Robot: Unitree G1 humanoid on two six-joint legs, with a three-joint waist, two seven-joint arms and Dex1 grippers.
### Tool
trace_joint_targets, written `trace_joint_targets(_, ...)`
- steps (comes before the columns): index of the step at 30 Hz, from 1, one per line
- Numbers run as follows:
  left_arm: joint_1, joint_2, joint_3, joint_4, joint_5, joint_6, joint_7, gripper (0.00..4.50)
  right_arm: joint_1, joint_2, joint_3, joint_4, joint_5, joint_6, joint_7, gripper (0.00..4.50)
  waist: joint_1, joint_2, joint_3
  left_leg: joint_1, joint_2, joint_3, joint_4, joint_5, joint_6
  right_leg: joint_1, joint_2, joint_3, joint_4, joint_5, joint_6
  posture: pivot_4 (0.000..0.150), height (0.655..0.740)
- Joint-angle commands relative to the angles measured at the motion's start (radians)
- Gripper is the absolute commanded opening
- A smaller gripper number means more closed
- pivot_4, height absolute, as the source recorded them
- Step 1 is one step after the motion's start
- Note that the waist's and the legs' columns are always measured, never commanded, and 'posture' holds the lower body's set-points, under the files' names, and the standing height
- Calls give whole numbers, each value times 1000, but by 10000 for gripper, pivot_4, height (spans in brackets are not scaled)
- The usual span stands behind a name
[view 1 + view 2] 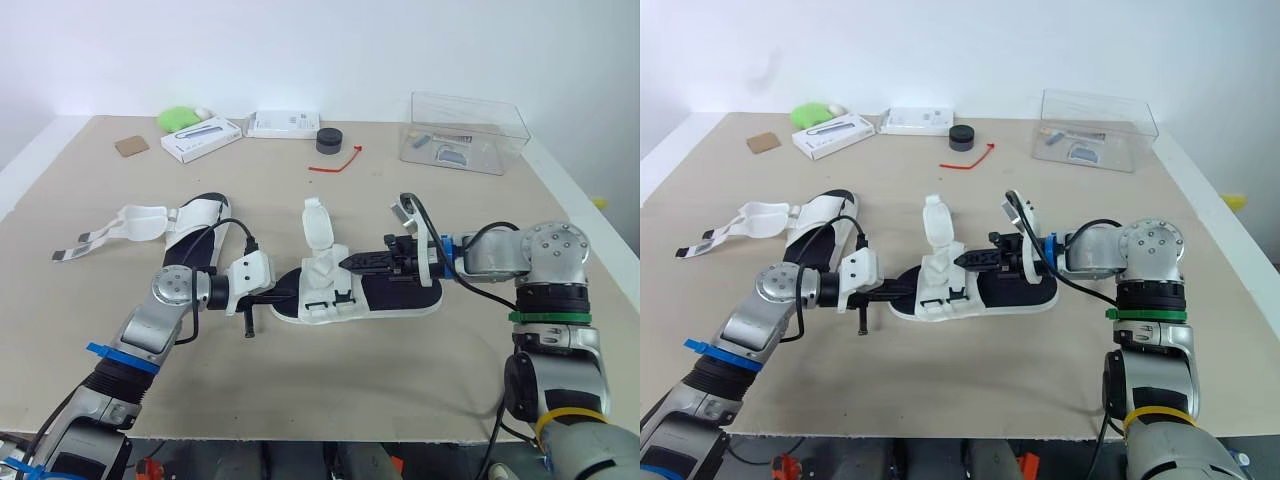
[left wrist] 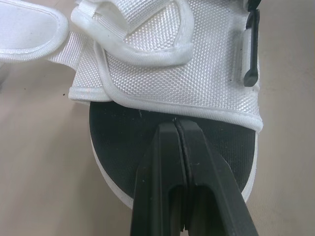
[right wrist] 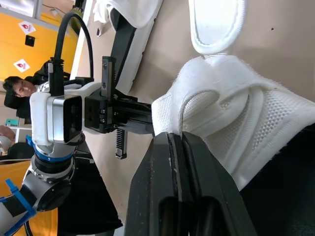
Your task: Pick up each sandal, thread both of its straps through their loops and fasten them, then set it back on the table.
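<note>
- Work item: the black-soled sandal with white woven straps point(image 1: 360, 295) lies sole down at the centre of the beige table point(image 1: 330, 390), between my two arms. It has not been lifted.
- Left claw point(image 1: 288, 297): the fingers are pressed fully together with nothing between them. The tip sits over the black footbed at one end of the sandal, right at the edge of the white upper (clearest in the left wrist view). Judged purpose: to pin the sandal so it cannot slide while the other arm works.
- Right claw point(image 1: 348, 263): the fingers are likewise closed, and the tip touches the fuzzy white strap over the middle of the sandal. I cannot tell whether a strap edge is nipped between the tips.
- Strap state: one wide white strap tab point(image 1: 318, 222) stretches out to the far side of the sandal, unfastened. A black plastic fitting point(image 2: 251, 49) sits on the side of the upper, where I judge a strap must pass.
- Second item: the matching sandal point(image 1: 195, 225) lies well apart on my left, its straps splayed flat on the table. I judge it not yet started.
- Progress: early, with no strap visibly fastened.
- Caution: the straps are limp fabric. Expect them to fold or spring back unless the free end is gripped near its tip.
</note>
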Motion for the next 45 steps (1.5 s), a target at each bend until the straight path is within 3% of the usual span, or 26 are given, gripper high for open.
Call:
trace_joint_targets(1, 14, 19, -14, 9, 28, 15, 5, 0, 21, -23, 1, -46, 69, 6, -32, 904, 0, 0, 0, 0, 0, 0, 0, 0, 0, 0, 0, 0, 0, 0, 0, 1500, 7400)
trace_joint_targets(25, 7, 7, -22, 7, 26, 24, 13, 0, 112, -82, 93, -435, -31, -8, 103, 904, 0, 0, 0, -1, 0, 0, -1, -1, 2, 0, -1, 0, -2, -2, 5, 1500, 7400)
trace_joint_targets(29, 7, 7, -23, 7, 26, 25, 13, 0, 104, -97, 102, -464, -63, -18, 148, 15537, 0, 0, 0, -1, 0, 0, -1, -1, 1, 0, -1, 0, -3, -2, 5, 1500, 7400)
trace_joint_targets(41, 6, 3, -23, 14, 28, 21, 17, 0, -16, -44, 62, -314, -162, -21, 209, 15537, 1, 0, 0, -1, 0, 0, -1, -1, 2, 0, -1, -1, -3, -2, 4, 1500, 7400)
trace_joint_targets(42, 7, 4, -22, 14, 29, 21, 18, 0, -20, -38, 63, -310, -159, -12, 215, 10388, 1, 0, 0, -1, 0, 0, -1, -1, 2, 0, -1, -1, -3, -2, 4, 1500, 7400)
trace_joint_targets(45, 8, 5, -20, 14, 29, 22, 19, 0, -21, -32, 70, -309, -149, 4, 229, 921, 1, 0, 0, -1, 0, 0, -1, -1, 2, 0, -2, -1, -3, 1, 0, 1500, 7400)
